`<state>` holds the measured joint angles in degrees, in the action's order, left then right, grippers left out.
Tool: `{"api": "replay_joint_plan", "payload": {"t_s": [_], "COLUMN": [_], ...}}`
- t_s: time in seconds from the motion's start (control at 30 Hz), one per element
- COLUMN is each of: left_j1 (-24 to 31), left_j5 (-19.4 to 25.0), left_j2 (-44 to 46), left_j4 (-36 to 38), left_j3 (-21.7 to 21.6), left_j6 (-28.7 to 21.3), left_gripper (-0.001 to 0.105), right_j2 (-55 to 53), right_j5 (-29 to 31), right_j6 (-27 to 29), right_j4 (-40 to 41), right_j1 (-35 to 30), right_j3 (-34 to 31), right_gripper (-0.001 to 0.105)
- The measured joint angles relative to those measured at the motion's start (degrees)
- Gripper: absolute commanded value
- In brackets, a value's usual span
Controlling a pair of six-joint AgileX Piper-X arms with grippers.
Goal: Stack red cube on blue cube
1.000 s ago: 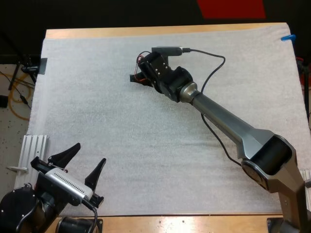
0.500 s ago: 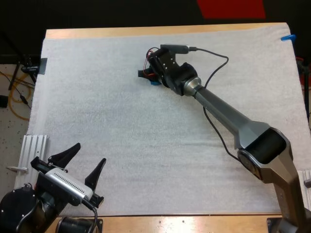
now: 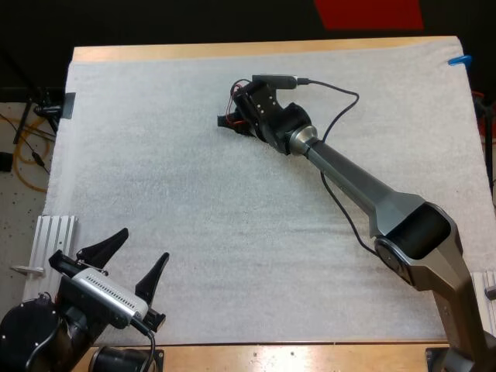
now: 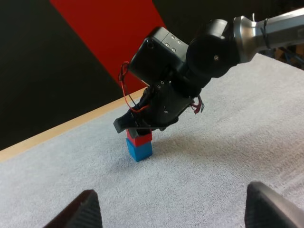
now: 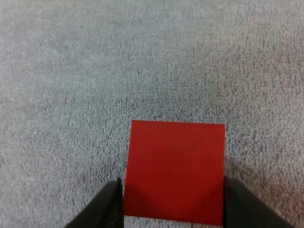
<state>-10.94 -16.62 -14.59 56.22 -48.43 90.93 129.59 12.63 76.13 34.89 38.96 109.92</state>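
The red cube (image 4: 139,137) sits on top of the blue cube (image 4: 139,149) on the white mat, far from me and near the middle. My right gripper (image 4: 137,129) comes down over the stack, and its fingers (image 5: 113,206) press the red cube (image 5: 175,171) from both sides. From above, the right gripper (image 3: 232,122) and its wrist hide both cubes. My left gripper (image 3: 139,249) rests open at the mat's near left corner, far from the cubes, with nothing between its fingertips (image 4: 88,209).
The right arm (image 3: 356,186) stretches diagonally across the mat from the right edge. A metal bracket (image 3: 53,236) lies beside the mat's left edge. White mat (image 3: 194,201) spreads wide between the two grippers.
The right gripper and wrist shifted slightly to the right and toward the far side, then settled back a little. The left arm has not moved.
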Motion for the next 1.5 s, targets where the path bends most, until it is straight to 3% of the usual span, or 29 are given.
{"api": "replay_joint_plan", "payload": {"t_s": [0.4,0.47,0.63,0.73,1.07,1.27,1.4,1.5], "left_j1": [0.00,0.00,0.00,0.00,0.00,0.00,0.00,0.00], "left_j5": [0.00,0.00,0.00,0.00,0.00,0.00,0.00,0.00], "left_j2": [0.00,0.00,0.00,0.00,0.00,0.00,0.00,0.00], "left_j4": [0.00,0.00,0.00,0.00,0.00,0.00,0.00,0.00], "left_j3": [0.00,0.00,0.00,0.00,0.00,0.00,0.00,0.00], "left_j6": [0.00,0.00,0.00,0.00,0.00,0.00,0.00,-0.44], "left_gripper": [0.063,0.063,0.063,0.063,0.063,0.063,0.063,0.063], "right_j2": [-0.02,-0.02,-0.02,-0.02,-0.02,-4.27,-9.94,-13.65], "right_j5": [-0.62,-0.62,0.01,0.01,0.01,1.21,3.33,5.09], "right_j6": [0.03,0.14,0.14,0.53,0.55,5.05,7.83,8.93], "right_j4": [-1.37,-1.37,-1.37,-1.37,-1.37,2.29,6.33,9.86], "right_j1": [0.00,0.00,0.00,0.00,0.13,0.96,1.38,1.39], "right_j3": [0.00,0.00,0.00,0.00,0.00,0.00,0.15,0.27], "right_gripper": [0.031,0.034,0.052,0.055,0.055,0.056,0.073,0.077]}}
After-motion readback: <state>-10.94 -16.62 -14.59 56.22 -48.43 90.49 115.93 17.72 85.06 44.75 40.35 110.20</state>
